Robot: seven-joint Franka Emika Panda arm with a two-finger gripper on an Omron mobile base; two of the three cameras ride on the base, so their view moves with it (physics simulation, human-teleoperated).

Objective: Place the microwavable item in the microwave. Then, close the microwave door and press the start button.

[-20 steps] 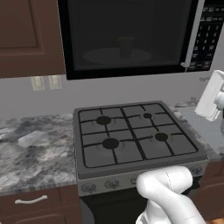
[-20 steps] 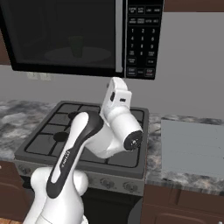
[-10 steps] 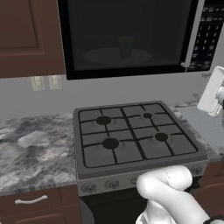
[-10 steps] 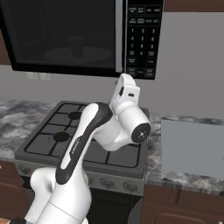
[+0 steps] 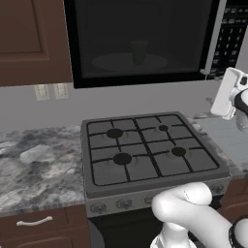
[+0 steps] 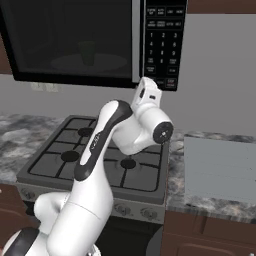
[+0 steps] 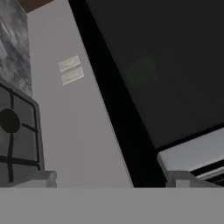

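The gripper's fingers point(image 7: 39, 178) are spread wide apart, grasping nothing; the two tips stand at five and seven o'clock in the hand view. The gripper point(image 7: 109, 179) faces the microwave door point(image 6: 75, 40), which is shut. Through the dark glass the green cup point(image 5: 139, 51) stands upright on the white turntable plate point(image 5: 127, 62), near the middle of the microwave point(image 5: 145, 41). The keypad point(image 6: 163, 42) sits at three o'clock of the door. A black gas stove point(image 5: 145, 155) lies below, at six o'clock.
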